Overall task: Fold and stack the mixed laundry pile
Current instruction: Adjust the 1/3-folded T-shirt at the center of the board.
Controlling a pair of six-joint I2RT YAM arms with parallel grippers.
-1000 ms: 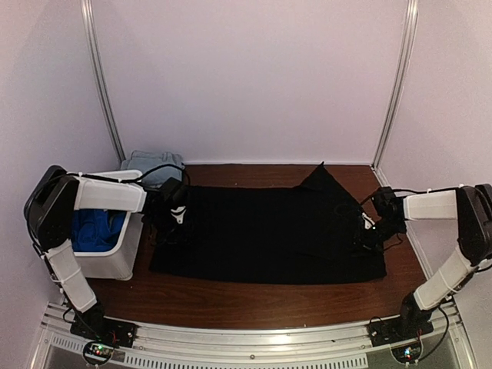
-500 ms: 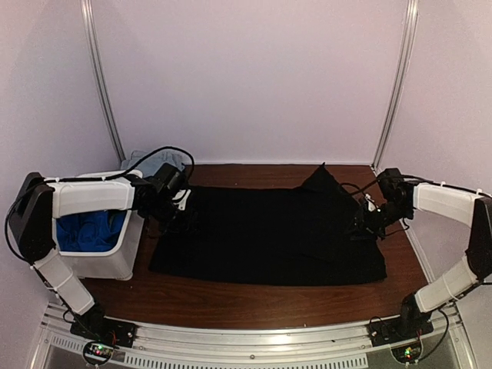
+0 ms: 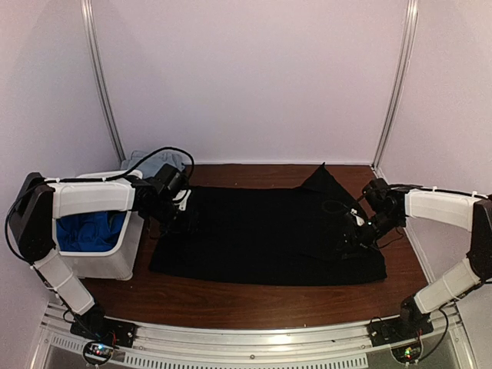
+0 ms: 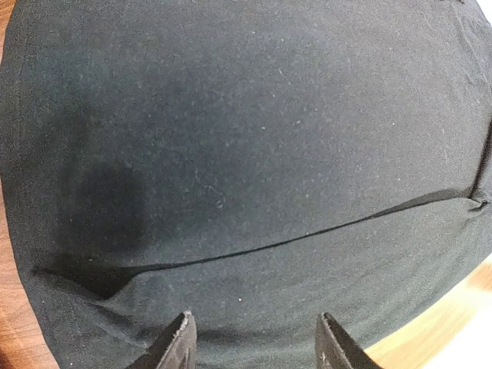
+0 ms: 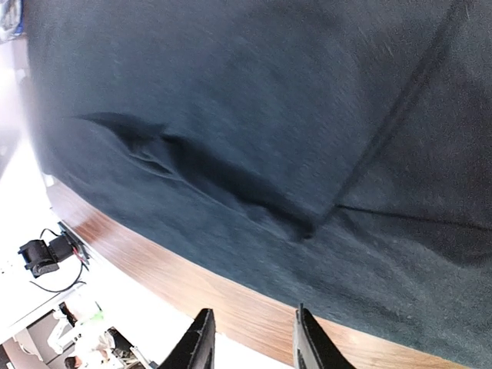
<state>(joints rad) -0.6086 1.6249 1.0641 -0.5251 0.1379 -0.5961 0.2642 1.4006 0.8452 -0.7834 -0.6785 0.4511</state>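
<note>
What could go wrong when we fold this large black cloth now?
A bunched crease lies in the large black cloth ahead of the open right gripper; folding may trap it.
The cloth's far right corner is peaked, so edges may misalign.
The left gripper hovers near the white rectangular plastic bin, which it could nudge.

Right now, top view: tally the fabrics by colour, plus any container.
Black cloth, spread on the table: 1
Royal-blue fabric, in the bin: 1
Pale grey-blue bundle, behind the bin: 1 (how many pieces it holds cannot be told)
White plastic bin: 1
Total: 4
</note>
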